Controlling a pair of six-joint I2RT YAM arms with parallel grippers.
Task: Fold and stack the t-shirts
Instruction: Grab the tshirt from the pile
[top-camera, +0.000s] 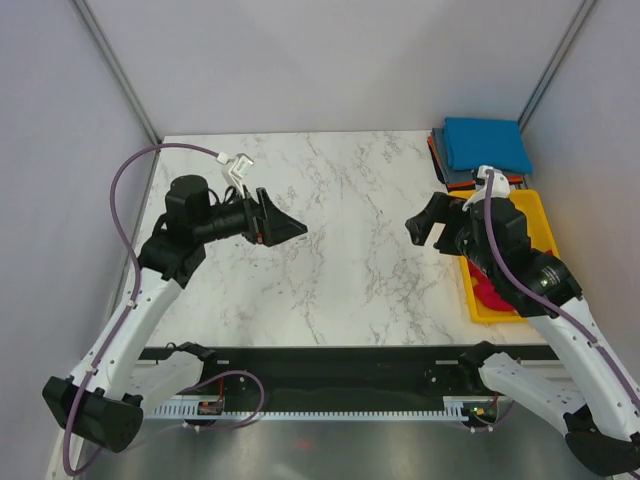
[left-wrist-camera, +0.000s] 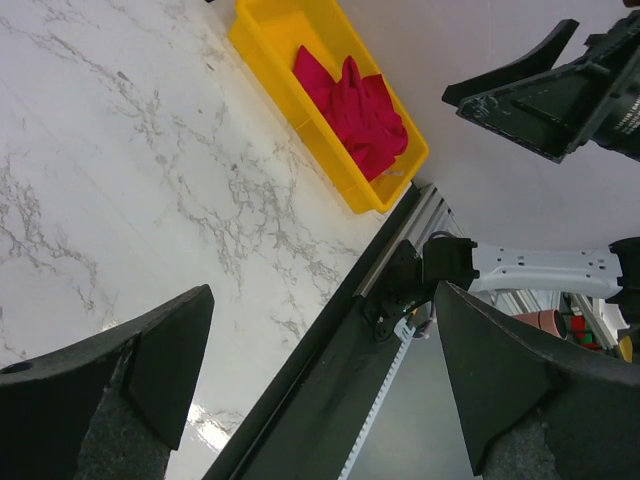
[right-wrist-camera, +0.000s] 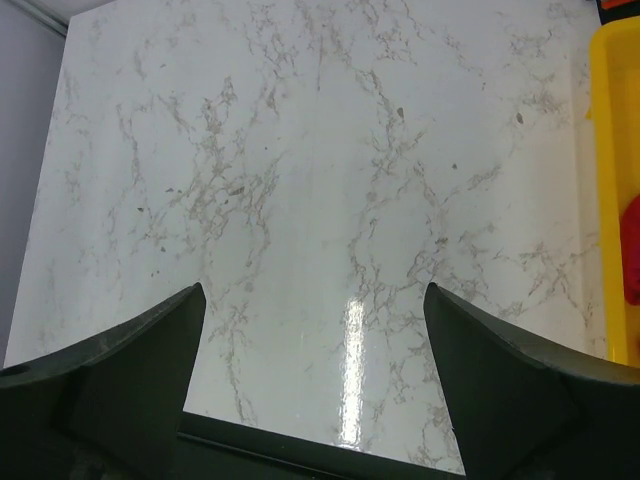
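From above, your left gripper (top-camera: 285, 228) and right gripper (top-camera: 425, 232) both hang with jaws wide apart, holding nothing, over the white marbled table (top-camera: 340, 190). The crumpled crimson cloth t-shirt (top-camera: 487, 293) sits in the yellow plastic tray (top-camera: 537, 215) at the table's right edge (the folded blue-topped stack (top-camera: 487, 143) lies beyond it). Left wrist: the shirt is bunched, so pinch one high fold. Right wrist: only a red sliver shows; swing right first.
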